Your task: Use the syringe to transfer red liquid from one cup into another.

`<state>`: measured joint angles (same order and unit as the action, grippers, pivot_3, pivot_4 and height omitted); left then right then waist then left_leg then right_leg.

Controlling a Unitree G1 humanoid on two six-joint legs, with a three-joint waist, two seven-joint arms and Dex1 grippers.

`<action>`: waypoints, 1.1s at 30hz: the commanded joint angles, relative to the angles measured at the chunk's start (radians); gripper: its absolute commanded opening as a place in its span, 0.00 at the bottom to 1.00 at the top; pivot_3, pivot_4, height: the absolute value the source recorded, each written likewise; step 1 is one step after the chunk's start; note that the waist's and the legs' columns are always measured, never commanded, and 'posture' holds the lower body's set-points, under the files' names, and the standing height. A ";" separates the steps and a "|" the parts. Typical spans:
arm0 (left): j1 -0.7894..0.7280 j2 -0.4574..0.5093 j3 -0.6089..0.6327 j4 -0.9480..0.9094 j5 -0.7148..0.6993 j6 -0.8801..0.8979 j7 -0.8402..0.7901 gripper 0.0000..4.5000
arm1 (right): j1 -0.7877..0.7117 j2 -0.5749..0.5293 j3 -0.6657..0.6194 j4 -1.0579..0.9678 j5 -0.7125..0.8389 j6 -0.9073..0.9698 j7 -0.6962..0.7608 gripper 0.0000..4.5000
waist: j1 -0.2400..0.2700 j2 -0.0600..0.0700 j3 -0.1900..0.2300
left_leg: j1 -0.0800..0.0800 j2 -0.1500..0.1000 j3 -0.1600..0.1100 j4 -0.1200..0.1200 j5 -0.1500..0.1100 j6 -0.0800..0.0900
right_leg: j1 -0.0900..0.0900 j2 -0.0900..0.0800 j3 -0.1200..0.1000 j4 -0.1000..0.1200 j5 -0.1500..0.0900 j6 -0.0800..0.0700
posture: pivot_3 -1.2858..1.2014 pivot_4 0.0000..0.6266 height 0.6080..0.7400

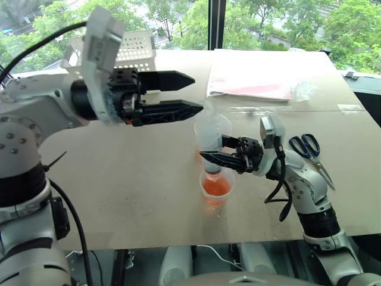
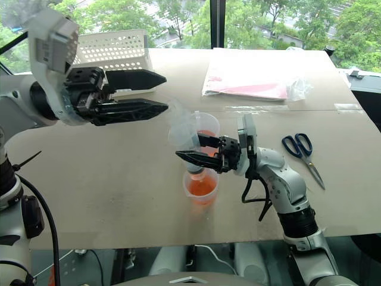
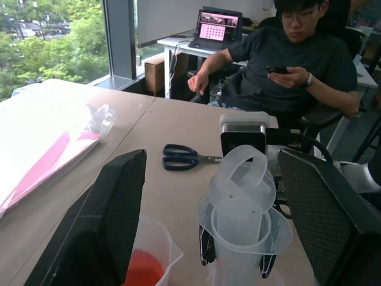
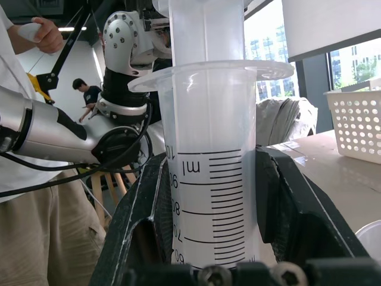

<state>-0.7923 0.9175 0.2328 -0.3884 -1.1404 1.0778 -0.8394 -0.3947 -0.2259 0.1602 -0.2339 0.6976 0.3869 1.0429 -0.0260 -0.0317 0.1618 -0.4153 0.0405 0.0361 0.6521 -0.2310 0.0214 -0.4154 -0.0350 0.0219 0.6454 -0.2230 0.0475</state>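
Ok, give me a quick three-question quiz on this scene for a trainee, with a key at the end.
1. True or false: the right gripper is shut on the syringe.
2. Which sits under the syringe's tip? A) the small cup B) the scissors C) the white basket
3. Fill in: the left gripper is ____, holding nothing.

Key: 1 true; 2 A; 3 open.
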 commanded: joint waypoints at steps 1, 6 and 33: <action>0.015 0.000 -0.016 -0.054 0.059 -0.054 0.031 0.79 | 0.002 -0.001 -0.011 -0.068 0.028 0.000 -0.006 0.32 | 0.002 0.000 0.000 | 0.000 0.000 0.000 0.000 0.000 0.000 | 0.000 0.000 0.000 0.000 0.000 0.000 | 0.52 0.24 1.00; 0.028 -0.010 -0.026 -0.067 0.088 -0.075 0.065 0.79 | -0.005 -0.004 -0.013 -0.075 0.036 0.008 -0.011 0.32 | 0.011 0.000 0.000 | 0.000 0.000 0.002 0.000 0.000 0.000 | 0.000 0.000 0.000 0.000 0.000 0.000 | 0.52 0.24 1.00; 0.063 -0.060 -0.131 -0.113 0.150 -0.190 -0.078 0.00 | -0.034 -0.033 -0.029 -0.113 0.050 0.038 -0.029 0.32 | 0.013 0.000 0.000 | 0.000 0.000 0.007 0.000 0.000 0.000 | 0.000 0.000 0.001 0.000 0.000 0.000 | 0.52 0.24 1.00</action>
<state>-0.7397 0.8573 0.1323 -0.4643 -0.9973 0.8909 -0.8930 -0.4015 -0.2634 0.1613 -0.2741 0.7092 0.4349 1.0151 -0.0133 -0.0317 0.1618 -0.4153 0.0405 0.0430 0.6525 -0.2310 0.0214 -0.4153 -0.0348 0.0225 0.6452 -0.2230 0.0474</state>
